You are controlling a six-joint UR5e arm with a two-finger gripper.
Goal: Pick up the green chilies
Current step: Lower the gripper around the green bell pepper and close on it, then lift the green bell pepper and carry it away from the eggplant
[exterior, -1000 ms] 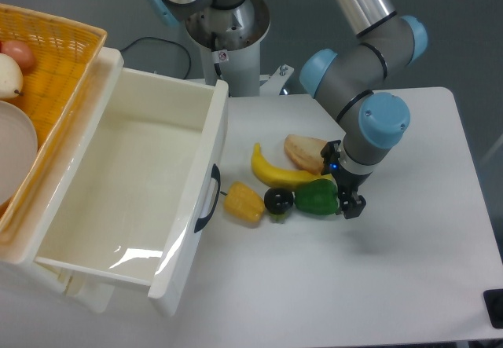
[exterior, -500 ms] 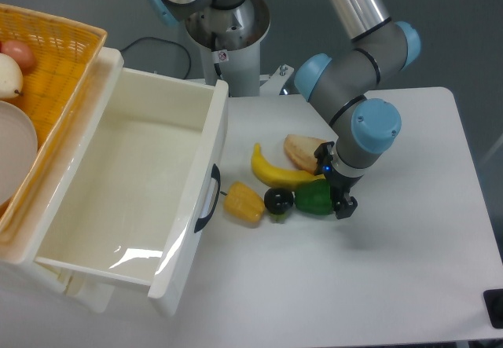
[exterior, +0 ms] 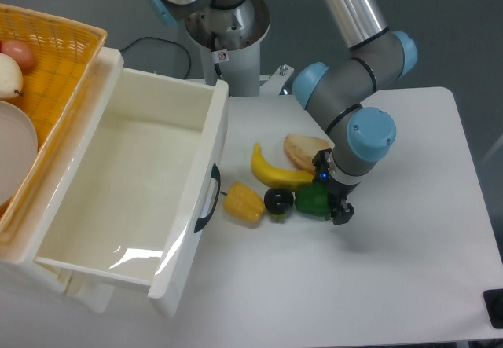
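1. The chilies point(exterior: 313, 200) are found on the table point(exterior: 409, 285), right of centre, at the right end of a tight cluster of toy food. The gripper point(exterior: 333, 202) is lowered over their right side, so that part of the green body is hidden behind it.

2. The jaws are open, not closed on the chilies: one dark finger is seen on the near right side, and no contact can be made out.

3. The grip may be off-centre. Since only the right part of the lumpy, glossy body appears to be covered, it could be squeezed out to the left when the jaws are closed.

4. The black fruit point(exterior: 277, 200) is touching the chilies on the left. It is judged likely to be rolled away if the chilies are pushed sideways, and the corn point(exterior: 243, 203) just beyond it could be nudged toward the drawer point(exterior: 208, 140).

5. The banana point(exterior: 277, 174) lies against the far side of the chilies, with the bread point(exterior: 303, 151) just behind it. The far finger could be caught on the banana's tip, so that two things are pinched together or the banana is dragged up.

6. If the lift is begun with a shallow hold, the chilies could be dropped back onto the cluster.
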